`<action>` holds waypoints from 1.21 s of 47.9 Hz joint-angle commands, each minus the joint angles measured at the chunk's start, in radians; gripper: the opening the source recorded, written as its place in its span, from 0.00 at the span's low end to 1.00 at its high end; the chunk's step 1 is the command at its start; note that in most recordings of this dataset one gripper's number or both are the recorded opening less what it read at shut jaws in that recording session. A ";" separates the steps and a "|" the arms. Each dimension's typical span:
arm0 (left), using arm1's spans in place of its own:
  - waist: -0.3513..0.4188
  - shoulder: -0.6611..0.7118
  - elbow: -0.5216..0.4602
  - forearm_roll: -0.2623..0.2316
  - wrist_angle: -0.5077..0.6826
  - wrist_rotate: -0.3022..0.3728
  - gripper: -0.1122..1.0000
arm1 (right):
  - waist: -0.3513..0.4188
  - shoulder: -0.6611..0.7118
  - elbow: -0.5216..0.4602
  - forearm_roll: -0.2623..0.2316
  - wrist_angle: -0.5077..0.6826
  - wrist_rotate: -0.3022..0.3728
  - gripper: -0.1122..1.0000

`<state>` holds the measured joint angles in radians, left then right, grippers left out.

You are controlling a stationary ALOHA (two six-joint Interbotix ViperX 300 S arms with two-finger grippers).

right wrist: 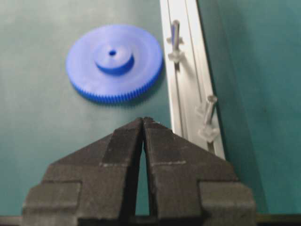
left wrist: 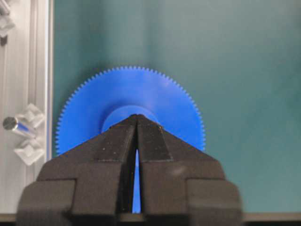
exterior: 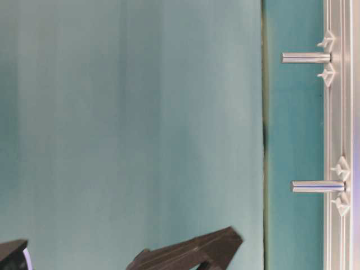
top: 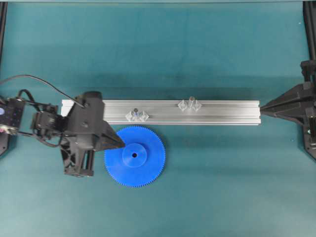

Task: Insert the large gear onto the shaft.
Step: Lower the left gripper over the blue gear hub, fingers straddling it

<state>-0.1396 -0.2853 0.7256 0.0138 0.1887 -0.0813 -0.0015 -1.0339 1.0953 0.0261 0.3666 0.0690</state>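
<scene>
- The large gear (top: 135, 156) is lying flat on the teal table (top: 222, 187), just on the near side of the aluminium rail (top: 227, 112), with its hub hole facing up.
- Two pins are standing on the rail on clear tabs. I am taking the one beside the gear as the shaft (top: 135, 112), but which pin is taller is hard to tell; the other pin (top: 191, 101) is sitting further right.
- The left gripper (top: 120, 144) is hovering over the gear's left rim, pointing toward the hub. Its tips are looking practically together in the left wrist view, with only a sliver of gap.
- The right gripper (top: 263, 108) is idling at the rail's right end with its tips together, holding nothing.
- The gear is not yet being held, so the step in hand is judged to be the pick-up.
- To do it well, the jaws need spreading before descending, then straddling the rim or hub squarely so the disc is lifting level.
- A tilted gear risks jamming on the shaft, so the hole should be centring over the pin before lowering.
</scene>
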 commanded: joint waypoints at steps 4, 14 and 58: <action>-0.006 0.043 -0.049 0.002 0.021 -0.017 0.33 | -0.002 0.002 -0.002 0.002 0.012 0.008 0.21; -0.012 0.124 -0.103 0.002 0.067 -0.055 0.86 | -0.005 -0.009 0.008 0.000 0.012 0.008 0.21; -0.006 0.428 -0.261 0.008 0.239 -0.051 0.93 | -0.018 -0.038 0.017 0.000 0.046 0.008 0.21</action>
<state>-0.1473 0.1488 0.4847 0.0184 0.4280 -0.1335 -0.0184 -1.0769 1.1198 0.0261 0.4172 0.0706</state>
